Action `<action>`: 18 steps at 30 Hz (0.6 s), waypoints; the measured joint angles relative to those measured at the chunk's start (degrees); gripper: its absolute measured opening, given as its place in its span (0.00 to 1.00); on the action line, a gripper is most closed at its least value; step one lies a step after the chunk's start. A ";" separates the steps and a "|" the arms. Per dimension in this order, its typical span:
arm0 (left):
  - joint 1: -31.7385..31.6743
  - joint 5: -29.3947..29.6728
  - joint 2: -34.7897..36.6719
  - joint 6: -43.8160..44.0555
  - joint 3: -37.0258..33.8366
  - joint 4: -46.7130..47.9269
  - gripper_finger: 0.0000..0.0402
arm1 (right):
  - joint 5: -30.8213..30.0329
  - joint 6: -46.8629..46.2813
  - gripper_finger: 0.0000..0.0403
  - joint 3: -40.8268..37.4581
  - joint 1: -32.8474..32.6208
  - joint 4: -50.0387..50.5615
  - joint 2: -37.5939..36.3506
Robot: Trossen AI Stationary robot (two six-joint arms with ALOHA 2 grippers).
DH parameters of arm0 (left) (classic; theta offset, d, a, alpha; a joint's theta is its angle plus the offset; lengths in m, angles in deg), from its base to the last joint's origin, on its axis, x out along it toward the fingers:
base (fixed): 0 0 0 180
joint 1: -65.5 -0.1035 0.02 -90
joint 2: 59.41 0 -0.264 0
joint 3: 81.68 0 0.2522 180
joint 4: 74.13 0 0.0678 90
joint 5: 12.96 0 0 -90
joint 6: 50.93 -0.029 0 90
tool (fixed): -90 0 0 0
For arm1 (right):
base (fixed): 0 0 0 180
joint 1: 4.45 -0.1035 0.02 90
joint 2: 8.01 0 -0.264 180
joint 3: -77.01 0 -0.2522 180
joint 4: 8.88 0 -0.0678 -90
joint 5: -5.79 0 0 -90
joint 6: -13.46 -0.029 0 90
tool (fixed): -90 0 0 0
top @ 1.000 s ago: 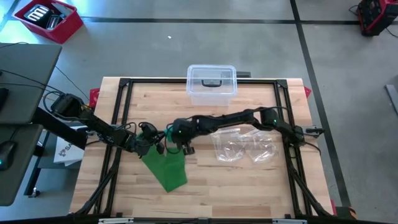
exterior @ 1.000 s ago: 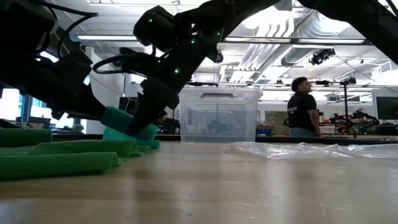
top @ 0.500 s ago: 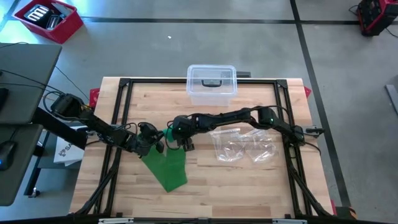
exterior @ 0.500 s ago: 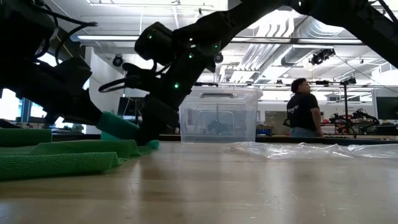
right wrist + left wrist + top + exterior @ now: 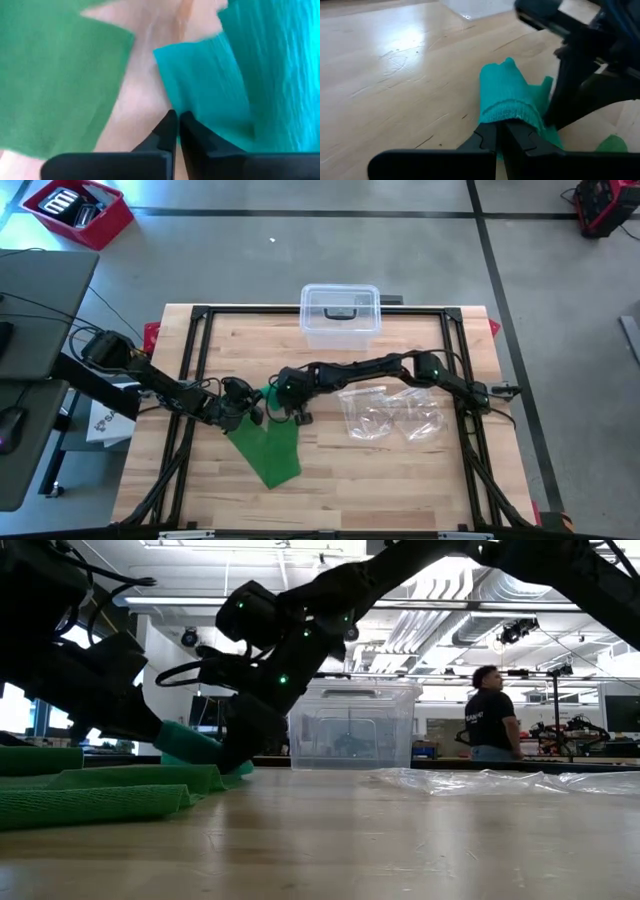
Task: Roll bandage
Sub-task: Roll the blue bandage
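The green bandage (image 5: 268,448) lies left of the clear bin (image 5: 340,313), nearer the front edge, its long axis slanting away from it. The left gripper (image 5: 250,408) pinches the rolled end, and the right gripper (image 5: 290,412), clenched just beside, seemingly grasps the bandage's edge; both arms reach in low.

We see the dark left arm reaching in low from the table's left edge, its left gripper (image 5: 243,411) clamped shut near the table's middle. The dark right arm stretches from the right edge across the middle, bent at the wrist, its right gripper (image 5: 283,412) pointed down at the tabletop just beside the left one, fingers (image 5: 167,131) pressed together.
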 joint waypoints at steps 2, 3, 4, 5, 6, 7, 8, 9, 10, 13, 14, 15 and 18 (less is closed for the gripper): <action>0.59 1.74 -0.01 0.00 0.00 -0.12 0.00 | -2.61 -0.13 0.01 -0.19 -1.63 4.50 -1.69; 0.93 3.05 0.00 -0.01 0.00 -0.40 0.00 | -4.02 -0.13 0.01 -0.34 -2.73 7.14 -2.83; 1.33 4.08 0.00 -0.02 0.00 -0.98 0.00 | -5.46 -0.14 0.01 -0.48 -4.00 9.83 -3.79; 1.77 5.06 0.00 0.02 0.00 -1.46 0.00 | -6.87 -0.16 0.01 -0.49 -5.36 11.24 -4.77; 2.10 6.15 0.00 -0.07 0.00 -1.91 0.00 | -7.72 -0.17 0.00 -0.47 -6.59 13.09 -5.86; 2.43 7.08 0.00 -0.07 -0.06 -2.46 0.00 | -8.51 -0.45 0.00 -0.47 -7.80 15.63 -6.88; 2.82 7.92 0.00 -0.09 -0.06 -3.55 0.00 | -9.21 -1.31 0.00 -0.47 -8.96 17.09 -7.86; 3.28 8.43 0.00 -0.10 -0.02 -4.76 0.00 | -9.82 -2.24 0.00 -0.35 -10.06 17.62 -8.39; 3.69 8.79 0.00 -0.14 -0.04 -5.89 0.00 | -10.87 -3.24 0.00 -0.25 -11.20 18.21 -8.81; 4.64 8.94 0.00 -2.92 -0.04 -11.02 0.00 | -16.70 -6.34 0.00 -0.38 -14.49 20.44 -9.25; 4.91 8.84 0.00 -4.71 -0.04 -13.62 0.00 | -19.50 -7.52 0.00 -0.38 -15.57 21.06 -9.51; 5.10 8.53 0.00 -6.60 -0.04 -15.85 0.00 | -23.16 -8.99 0.00 -0.38 -16.69 23.01 -9.96; 5.51 7.17 0.00 -12.87 -0.04 -22.88 0.00 | -32.28 -15.31 0.00 -0.34 -19.34 30.55 -11.92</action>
